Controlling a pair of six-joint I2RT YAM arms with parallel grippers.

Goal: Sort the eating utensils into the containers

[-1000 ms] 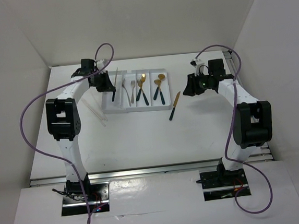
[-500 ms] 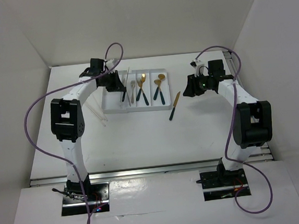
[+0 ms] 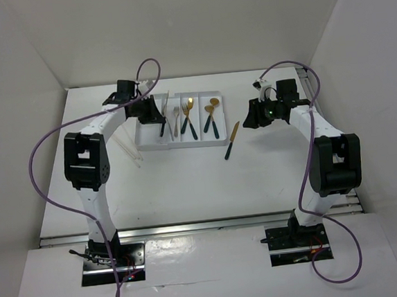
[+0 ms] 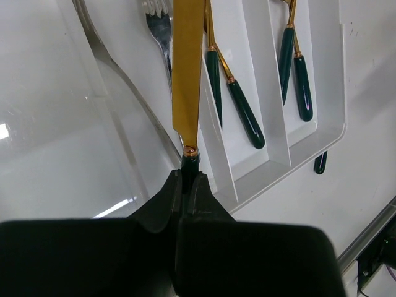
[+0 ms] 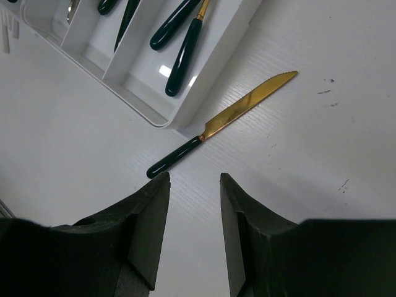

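Note:
My left gripper (image 3: 158,113) (image 4: 187,176) is shut on the dark handle of a gold-bladed knife (image 4: 187,68) and holds it over the left part of the white tray (image 3: 218,119) (image 4: 322,130). The blade points away from me. In the compartments lie a silver fork (image 3: 176,120) (image 4: 159,31), two gold forks with teal handles (image 3: 189,118) (image 4: 241,105) and two gold spoons (image 3: 211,116) (image 4: 296,68). A second gold knife (image 3: 232,140) (image 5: 216,124) lies on the table just right of the tray. My right gripper (image 3: 251,118) (image 5: 195,179) is open and empty just right of that knife's blade tip.
Pale thin sticks (image 3: 129,150) lie on the table left of the tray. A second silver utensil (image 4: 124,86) shows beside the silver fork in the left wrist view. The tray's corner (image 5: 162,117) sits close to the loose knife. White walls surround the table.
My left gripper carried the knife rightward from the tray's left end, then eased slightly back left. The right arm and the loose knife have not moved.

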